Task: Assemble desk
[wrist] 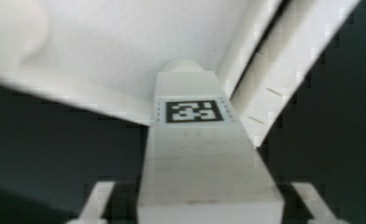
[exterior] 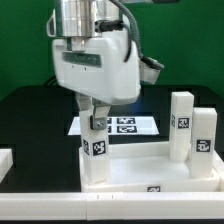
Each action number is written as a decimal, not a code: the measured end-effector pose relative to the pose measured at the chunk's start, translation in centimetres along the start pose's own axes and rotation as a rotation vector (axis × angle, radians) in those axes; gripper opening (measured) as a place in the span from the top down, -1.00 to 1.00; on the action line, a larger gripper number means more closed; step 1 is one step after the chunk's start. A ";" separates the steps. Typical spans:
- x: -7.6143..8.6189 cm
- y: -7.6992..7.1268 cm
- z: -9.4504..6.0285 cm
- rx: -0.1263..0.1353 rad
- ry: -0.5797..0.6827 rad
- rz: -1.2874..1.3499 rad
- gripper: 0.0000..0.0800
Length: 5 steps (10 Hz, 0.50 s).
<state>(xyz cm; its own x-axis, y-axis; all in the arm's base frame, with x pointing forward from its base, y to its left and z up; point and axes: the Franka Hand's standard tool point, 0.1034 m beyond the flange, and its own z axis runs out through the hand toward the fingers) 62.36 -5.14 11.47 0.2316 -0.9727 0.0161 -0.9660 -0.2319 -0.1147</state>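
Note:
The desk's white rimmed panel (exterior: 160, 172) lies flat at the front of the table. One square white leg (exterior: 95, 152) with a black-and-white tag stands upright in the panel's corner on the exterior view's left. My gripper (exterior: 95, 118) holds that leg's upper part. In the wrist view the leg (wrist: 198, 140) runs between my fingers (wrist: 102, 200), and the gripper (wrist: 201, 196) is closed on it. The panel (wrist: 109, 50) lies under the leg. Two more tagged legs (exterior: 182, 120) (exterior: 203, 140) stand upright at the panel's right.
The marker board (exterior: 128, 125) lies on the black table behind the panel. A white piece (exterior: 5, 160) shows at the exterior view's left edge. A green wall stands behind the table.

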 end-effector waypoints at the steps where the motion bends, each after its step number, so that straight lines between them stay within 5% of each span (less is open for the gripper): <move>1: -0.3 -0.1 0.1 0.006 -0.011 0.171 0.29; 3: -0.3 -0.2 0.1 0.033 -0.045 0.306 0.29; 5: -0.5 -0.2 0.2 0.030 -0.038 0.226 0.29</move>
<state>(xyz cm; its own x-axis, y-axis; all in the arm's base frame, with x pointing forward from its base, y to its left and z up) 62.47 -4.60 11.33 0.0141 -0.9986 -0.0505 -0.9901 -0.0069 -0.1405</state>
